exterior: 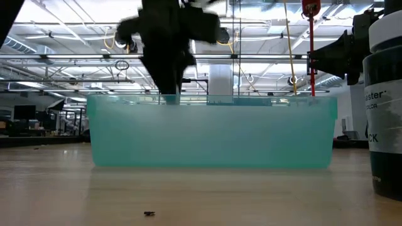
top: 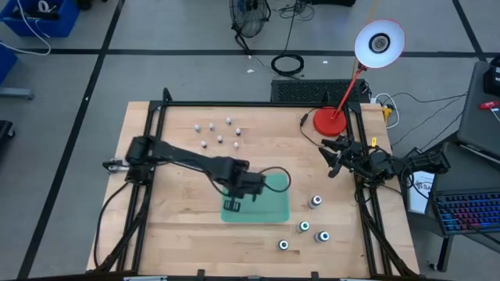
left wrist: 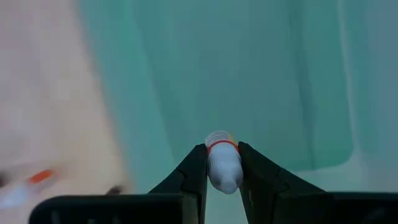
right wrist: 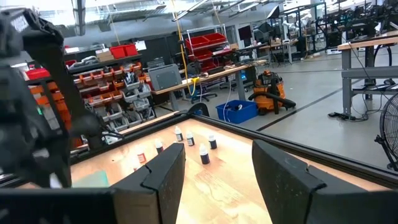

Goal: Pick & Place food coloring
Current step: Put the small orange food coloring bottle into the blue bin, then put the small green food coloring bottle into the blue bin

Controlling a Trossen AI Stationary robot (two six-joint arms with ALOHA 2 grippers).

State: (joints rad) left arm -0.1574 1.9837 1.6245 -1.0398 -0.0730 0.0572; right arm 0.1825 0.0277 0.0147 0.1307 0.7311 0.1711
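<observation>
Left gripper (left wrist: 222, 167) clamped on a small white food coloring bottle (left wrist: 222, 163) above the green tray (top: 275, 204), bottle's long axis along the fingers. Right gripper (right wrist: 217, 163), at the table's 3 o'clock edge, parted and empty.

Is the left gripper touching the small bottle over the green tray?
Touching. The left wrist view shows the left gripper with both jaws pressed against the sides of the small bottle, no gap on either side, above the green tray.

Food coloring bottle (exterior: 384, 94), near edge of low view: label partly cut off, dark letters "ster", "COLOR", "CK" readable. No other legible text, brand or number anywhere.
</observation>
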